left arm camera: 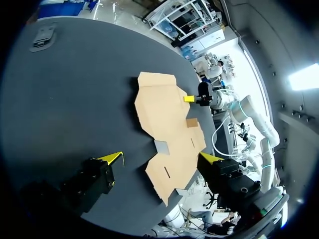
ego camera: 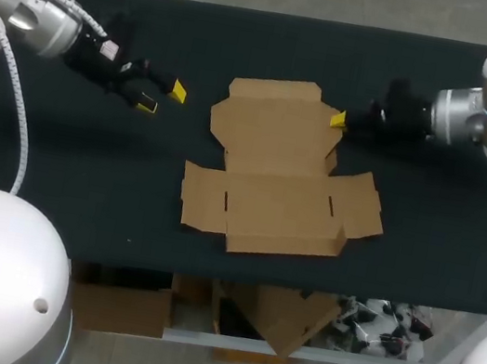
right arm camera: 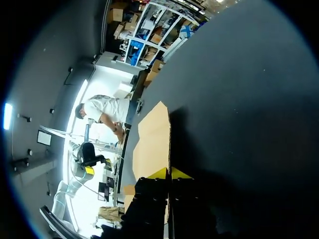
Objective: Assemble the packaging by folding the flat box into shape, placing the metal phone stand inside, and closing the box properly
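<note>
The flat brown cardboard box [ego camera: 269, 196] lies unfolded in the middle of the dark table [ego camera: 417, 269]. My right gripper [ego camera: 337, 119] is at the right edge of the box's far panel. In the right wrist view its yellow tips [right arm camera: 169, 173] are pressed together with the thin cardboard edge [right arm camera: 152, 144] between them. My left gripper [ego camera: 164, 97] hovers open to the left of the box, apart from it. Its wide-spread fingers [left arm camera: 162, 158] point toward the cardboard [left arm camera: 159, 104]. A small grey metal piece [left arm camera: 42, 37], perhaps the phone stand, lies near the table's far edge.
Bare dark tabletop surrounds the box on all sides. The box's near flaps reach close to the table's front edge [ego camera: 283, 279].
</note>
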Motion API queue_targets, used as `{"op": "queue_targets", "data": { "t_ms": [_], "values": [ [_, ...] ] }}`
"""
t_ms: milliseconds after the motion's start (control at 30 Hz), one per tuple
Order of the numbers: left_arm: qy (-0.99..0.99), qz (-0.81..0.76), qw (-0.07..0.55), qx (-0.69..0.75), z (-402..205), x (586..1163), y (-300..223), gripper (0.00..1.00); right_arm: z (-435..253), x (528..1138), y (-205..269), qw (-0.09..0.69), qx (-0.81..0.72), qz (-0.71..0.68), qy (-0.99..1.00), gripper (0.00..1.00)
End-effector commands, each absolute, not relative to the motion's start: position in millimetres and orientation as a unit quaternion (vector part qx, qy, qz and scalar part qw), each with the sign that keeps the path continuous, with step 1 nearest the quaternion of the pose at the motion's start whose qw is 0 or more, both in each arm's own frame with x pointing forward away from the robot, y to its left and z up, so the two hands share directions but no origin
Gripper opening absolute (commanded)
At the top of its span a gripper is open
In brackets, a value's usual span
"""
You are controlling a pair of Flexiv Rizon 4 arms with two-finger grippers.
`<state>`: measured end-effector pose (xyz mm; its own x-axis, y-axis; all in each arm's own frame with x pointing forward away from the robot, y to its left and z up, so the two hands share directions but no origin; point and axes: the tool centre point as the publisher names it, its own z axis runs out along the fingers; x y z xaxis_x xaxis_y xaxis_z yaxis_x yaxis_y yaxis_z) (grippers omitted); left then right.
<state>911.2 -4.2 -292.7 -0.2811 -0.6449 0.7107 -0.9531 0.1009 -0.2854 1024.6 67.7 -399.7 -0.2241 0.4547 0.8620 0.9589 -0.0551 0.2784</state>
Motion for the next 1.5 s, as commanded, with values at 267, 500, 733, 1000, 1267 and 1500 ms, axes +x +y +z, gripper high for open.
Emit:
{"op": "queue_targets", "data": {
  "t_ms": [267,500,733,1000,1267,1500],
  "values": [
    [-0.715,0.370,0.231,0.546,-295,925,-6,1.00,-369,1012,60,0.222,-0.527,-0.518,-0.635,0.00],
    [-0.709,0.393,0.244,0.532,-295,934,-8,1.00,-348,1008,53,0.209,-0.488,-0.563,-0.633,0.00],
    [-0.709,0.396,0.243,0.531,-295,935,-10,1.00,-335,1008,50,0.209,-0.473,-0.570,-0.639,0.00],
    [-0.709,0.396,0.243,0.531,-295,935,-10,1.00,-335,1008,50,0.209,-0.473,-0.570,-0.639,0.00],
    [-0.709,0.396,0.243,0.531,-295,935,-10,1.00,-333,1011,50,0.204,-0.467,-0.579,-0.636,0.00],
    [-0.704,0.453,0.203,0.507,-295,946,-20,1.00,-317,1012,46,0.187,-0.444,-0.617,-0.622,0.00]
  ]
}}
